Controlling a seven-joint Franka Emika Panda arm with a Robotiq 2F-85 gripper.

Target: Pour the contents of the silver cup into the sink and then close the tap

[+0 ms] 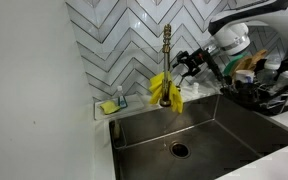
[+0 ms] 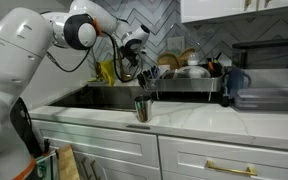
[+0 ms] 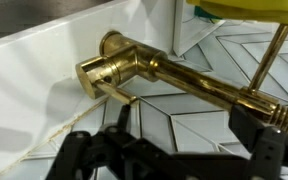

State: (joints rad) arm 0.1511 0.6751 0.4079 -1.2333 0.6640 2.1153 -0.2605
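The brass-gold tap [image 1: 167, 45] stands behind the dark steel sink [image 1: 219, 125], which has a round drain [image 1: 179, 150]. A yellow cloth [image 1: 166, 90] hangs on the tap. My gripper [image 1: 191, 62] is open and empty, level with the upper stem of the tap, just beside it. In the wrist view the tap body [image 3: 174, 70] and its thin lever [image 3: 116, 92] lie just beyond my spread fingers [image 3: 184, 125], apart from them. The silver cup [image 2: 142, 108] stands upright on the white counter in front of the sink [image 2: 89, 97], away from my gripper [image 2: 125, 66].
A dish rack [image 1: 269, 90] full of dishes stands beside the sink, close under my arm. A small holder with a yellow sponge [image 1: 112, 105] sits at the basin's back corner. A herringbone tile wall [image 1: 114, 40] is right behind the tap. A dark kettle [image 2: 234, 82] stands on the counter.
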